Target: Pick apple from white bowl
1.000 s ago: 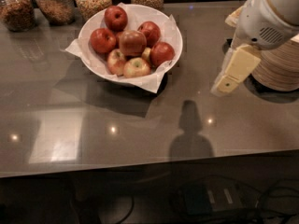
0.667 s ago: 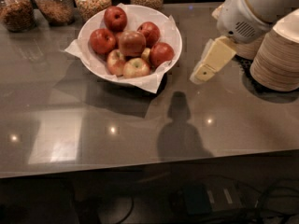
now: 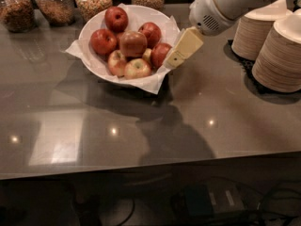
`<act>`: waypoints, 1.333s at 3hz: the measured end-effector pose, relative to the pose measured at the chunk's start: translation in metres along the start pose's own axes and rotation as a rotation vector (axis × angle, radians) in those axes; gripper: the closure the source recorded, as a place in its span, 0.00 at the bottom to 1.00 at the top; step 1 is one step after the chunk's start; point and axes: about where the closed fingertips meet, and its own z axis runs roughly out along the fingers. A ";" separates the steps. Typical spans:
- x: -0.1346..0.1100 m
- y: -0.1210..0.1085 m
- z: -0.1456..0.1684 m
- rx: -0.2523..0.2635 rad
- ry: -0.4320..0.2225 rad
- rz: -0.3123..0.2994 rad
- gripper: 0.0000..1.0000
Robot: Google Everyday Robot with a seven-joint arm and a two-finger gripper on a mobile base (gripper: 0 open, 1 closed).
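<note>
Apple (image 3: pixel 133 43) in the middle of the white bowl (image 3: pixel 141 12), packed among smaller red apples (image 3: pixel 116 18). Likely risks: closing on a neighbour instead, or snagging the crinkled paper (image 3: pixel 75 51) at the bowl's rim and dragging the bowl across the desk (image 3: pixel 225 107). Gripper (image 3: pixel 183 51) over the bowl's right rim as seen, angled inward; fully open. Apple near it, bowl-centre side, one red apple between.

gripper (image 3: pixel 175 58) over white bowl (image 3: pixel 89 62) right rim, hiding part | arm (image 3: pixel 225 4) cut by top edge | 4 jars (image 3: pixel 56 4) cut at top
</note>
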 end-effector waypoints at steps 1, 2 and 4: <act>-0.020 -0.007 0.021 0.002 -0.059 -0.012 0.00; -0.037 -0.010 0.035 0.006 -0.109 -0.030 0.00; -0.057 -0.007 0.047 -0.007 -0.154 -0.056 0.00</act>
